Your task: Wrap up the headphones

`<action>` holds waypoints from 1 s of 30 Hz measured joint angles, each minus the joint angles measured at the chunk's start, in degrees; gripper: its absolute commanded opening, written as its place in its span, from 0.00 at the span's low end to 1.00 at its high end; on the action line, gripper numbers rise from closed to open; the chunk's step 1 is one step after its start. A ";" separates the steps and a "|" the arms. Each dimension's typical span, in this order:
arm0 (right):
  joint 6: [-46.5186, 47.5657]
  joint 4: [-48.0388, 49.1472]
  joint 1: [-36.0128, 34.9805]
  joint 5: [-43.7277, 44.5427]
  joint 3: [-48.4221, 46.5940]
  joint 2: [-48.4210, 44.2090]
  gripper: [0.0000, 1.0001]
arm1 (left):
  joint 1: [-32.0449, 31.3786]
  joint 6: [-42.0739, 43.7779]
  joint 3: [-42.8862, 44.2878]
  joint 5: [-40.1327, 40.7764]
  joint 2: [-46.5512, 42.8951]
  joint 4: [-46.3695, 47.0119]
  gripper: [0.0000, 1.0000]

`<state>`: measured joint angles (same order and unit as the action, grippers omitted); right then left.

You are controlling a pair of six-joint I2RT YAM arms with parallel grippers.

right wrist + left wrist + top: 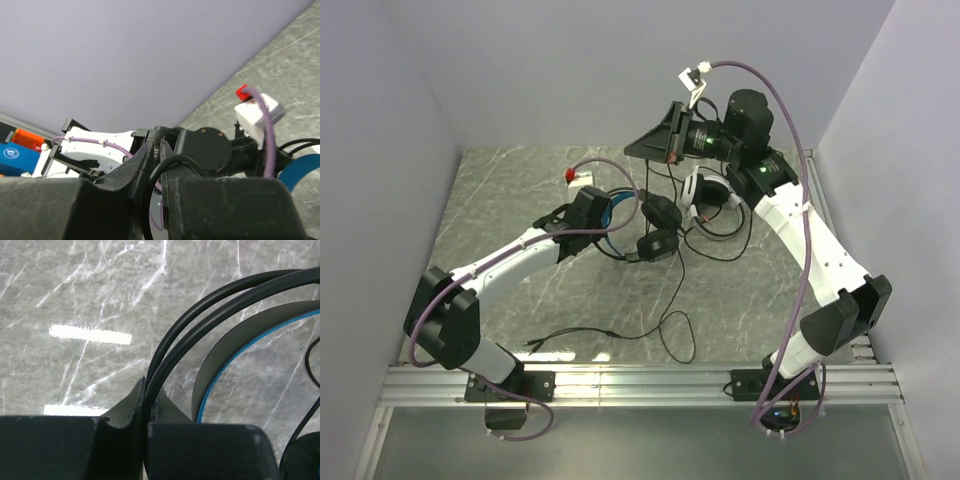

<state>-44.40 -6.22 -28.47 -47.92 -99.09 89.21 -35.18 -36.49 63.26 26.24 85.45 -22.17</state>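
Observation:
The black headset with the blue headband (620,225) lies mid-table, its ear cups (660,228) to the right. My left gripper (601,214) is shut on its thin black frame wires (200,310), with the blue-edged band (220,360) just right of the jaws (148,386). The white headset with black pads (710,195) lies beside it, below my right wrist. My right gripper (670,152) is raised above the table and shut on a thin black cable (172,162), which hangs down (672,185) towards the headsets.
A long loop of black cable (672,330) trails to the near edge, with its plug end (532,345) at the front left. Grey walls close in the marble table (520,200) on three sides. The left wrist's white box with a red cap (256,109) shows in the right wrist view.

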 measured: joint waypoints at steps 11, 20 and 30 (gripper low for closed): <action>-1.79 1.07 7.76 -5.03 -0.04 2.14 0.01 | -1.20 2.89 0.98 -4.46 -2.38 -5.90 0.00; -1.11 2.23 12.33 -6.25 5.84 2.14 0.01 | -1.90 3.96 2.75 -9.90 -4.66 -15.56 0.00; 4.63 2.86 13.68 -6.34 10.99 2.23 0.01 | -1.95 8.90 6.80 -19.06 -11.63 -23.26 0.00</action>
<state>-39.77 -3.36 -14.79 -54.26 -88.09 91.44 -37.12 -27.59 70.06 7.18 73.82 -45.43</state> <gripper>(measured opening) 0.023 0.063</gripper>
